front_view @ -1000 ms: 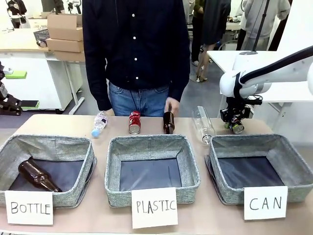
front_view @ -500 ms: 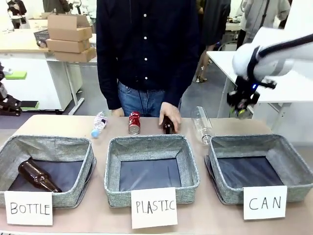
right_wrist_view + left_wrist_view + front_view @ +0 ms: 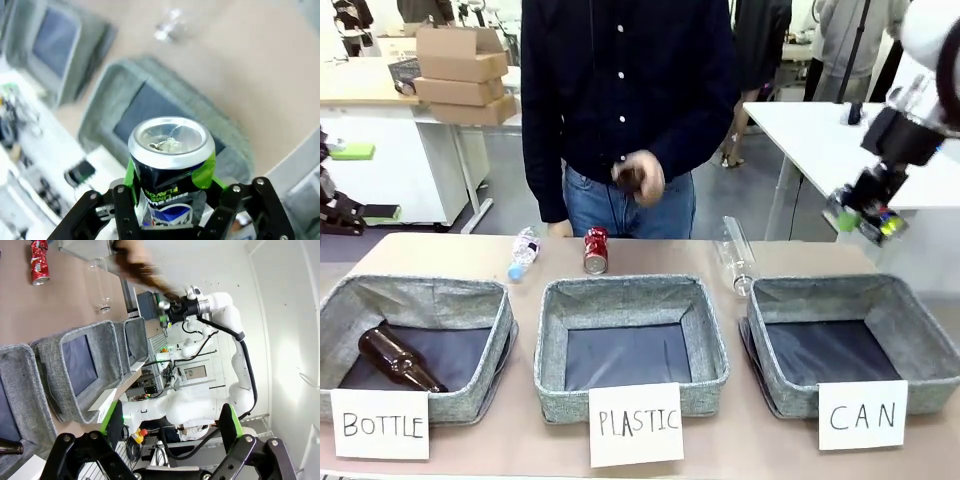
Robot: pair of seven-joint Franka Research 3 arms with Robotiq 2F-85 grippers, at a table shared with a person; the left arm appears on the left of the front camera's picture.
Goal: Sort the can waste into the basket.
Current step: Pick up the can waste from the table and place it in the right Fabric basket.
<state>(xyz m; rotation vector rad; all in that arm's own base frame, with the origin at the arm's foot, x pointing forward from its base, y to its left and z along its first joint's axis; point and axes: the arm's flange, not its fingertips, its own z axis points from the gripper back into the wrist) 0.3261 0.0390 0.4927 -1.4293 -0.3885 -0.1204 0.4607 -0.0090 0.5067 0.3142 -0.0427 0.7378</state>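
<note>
My right gripper (image 3: 866, 214) hangs high at the right, above the far right corner of the grey basket (image 3: 770, 305) signed "CAN", which holds nothing. In the right wrist view the gripper (image 3: 170, 176) is shut on a dark can (image 3: 170, 150) with a silver top and a blue logo, green pads on both sides, the basket (image 3: 105, 112) blurred below it. A dented red can (image 3: 595, 250) lies on the table behind the middle basket, also seen as the red can (image 3: 39, 262) in the left wrist view. My left gripper (image 3: 170, 420) stands open with nothing between its fingers.
A person stands at the far side, one hand (image 3: 638, 178) raised with a brown bottle. A clear plastic bottle (image 3: 735, 255) and a small plastic bottle (image 3: 523, 252) lie on the table. The "PLASTIC" basket (image 3: 552, 340) is mid-table; the "BOTTLE" basket (image 3: 340, 310) holds a brown bottle (image 3: 398, 360).
My right gripper has risen from the table and swung right with the dark can. The person's hand took the brown bottle off the table and lifted it.
</note>
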